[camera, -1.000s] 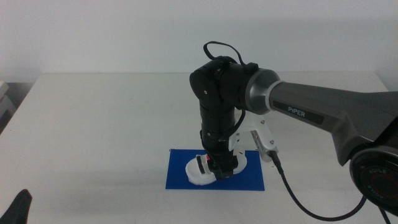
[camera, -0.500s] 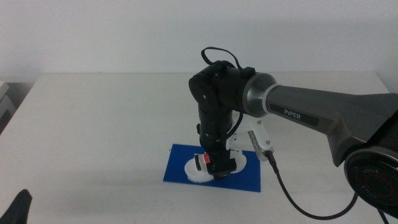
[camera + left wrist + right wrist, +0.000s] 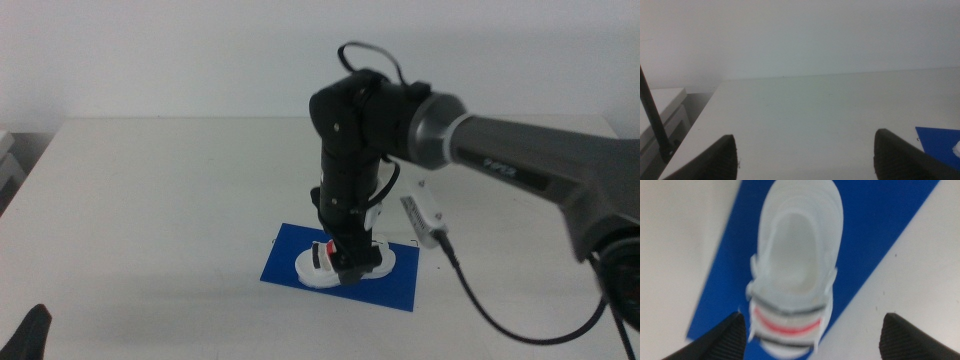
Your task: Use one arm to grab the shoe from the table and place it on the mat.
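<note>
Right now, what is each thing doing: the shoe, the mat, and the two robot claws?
shoe: lying flat on the mat, upright on its sole, not gripped.
mat: flat on the table, skewed.
right gripper: open, jaws spread either side of the shoe, just above it.
left gripper: open, waiting at the table's near left edge.

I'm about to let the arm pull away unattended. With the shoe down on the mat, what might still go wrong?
The right gripper sits low over the shoe, jaws spread wide on either side in the right wrist view. One may catch a strap or the sole on retreat and drag the shoe.

The shoe's toe lies close to the mat's near edge, so a small nudge could push it onto the table.

The left gripper waits near the table's front edge.
</note>
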Robot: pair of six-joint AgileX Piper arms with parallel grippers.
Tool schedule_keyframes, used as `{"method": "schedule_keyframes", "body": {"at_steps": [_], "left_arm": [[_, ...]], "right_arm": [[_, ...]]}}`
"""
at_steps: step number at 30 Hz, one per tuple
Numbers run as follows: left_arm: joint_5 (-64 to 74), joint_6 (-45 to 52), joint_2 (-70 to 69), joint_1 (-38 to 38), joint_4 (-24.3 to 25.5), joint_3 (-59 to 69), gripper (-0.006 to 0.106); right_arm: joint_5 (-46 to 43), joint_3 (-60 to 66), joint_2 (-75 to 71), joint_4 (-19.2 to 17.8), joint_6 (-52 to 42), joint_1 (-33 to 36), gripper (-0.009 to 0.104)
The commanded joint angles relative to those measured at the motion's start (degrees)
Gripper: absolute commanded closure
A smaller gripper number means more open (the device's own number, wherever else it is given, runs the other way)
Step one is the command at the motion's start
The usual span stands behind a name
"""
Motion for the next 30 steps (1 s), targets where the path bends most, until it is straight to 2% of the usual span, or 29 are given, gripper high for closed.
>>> {"method": "schedule_keyframes", "body": {"at_steps": [1, 6, 8, 10, 13, 17, 22, 24, 26, 27, 30], "left_arm": [[-4.7, -0.3, -0.8, -0.2, -0.5, 0.4, 0.007], [-4.7, -0.3, -0.8, -0.2, -0.5, 0.4, 0.007], [-4.7, -0.3, -0.8, -0.2, -0.5, 0.4, 0.007], [-4.7, -0.3, -0.8, -0.2, -0.5, 0.4, 0.007], [-4.7, -0.3, -0.8, -0.2, -0.5, 0.4, 0.007], [-4.7, -0.3, -0.8, -0.2, -0.5, 0.4, 0.007], [-4.7, -0.3, -0.8, -0.2, -0.5, 0.4, 0.007], [-4.7, -0.3, -0.8, -0.2, -0.5, 0.4, 0.007], [-4.7, -0.3, -0.8, -0.2, -0.5, 0.4, 0.007], [-4.7, -0.3, -0.8, -0.2, -0.5, 0.4, 0.007], [-4.7, -0.3, -0.8, -0.2, -0.5, 0.4, 0.007]], "right_arm": [[4.9, -1.6, -6.6, -0.4, -3.4, -0.5, 0.019], [4.9, -1.6, -12.7, -0.7, -16.7, -0.5, 0.019], [4.9, -1.6, -15.3, -3.7, -23.7, -0.5, 0.019], [4.9, -1.6, -17.8, -5.3, -35.7, -0.5, 0.019], [4.6, -1.6, -21.1, -5.4, -53.5, -0.5, 0.019], [-4.2, -1.6, -23.8, -9.0, -71.2, -0.5, 0.020], [-10.2, -1.5, -26.5, -7.8, -75.5, -1.6, 0.020], [-8.3, -1.5, -28.6, -10.0, -80.0, -2.9, 0.020], [-5.6, -1.5, -31.0, -13.3, -88.4, -3.5, 0.020], [-4.7, -1.5, -31.9, -13.6, -92.7, -3.5, 0.020], [-2.7, -1.4, -35.6, -11.4, -100.9, -6.4, 0.020]]}}
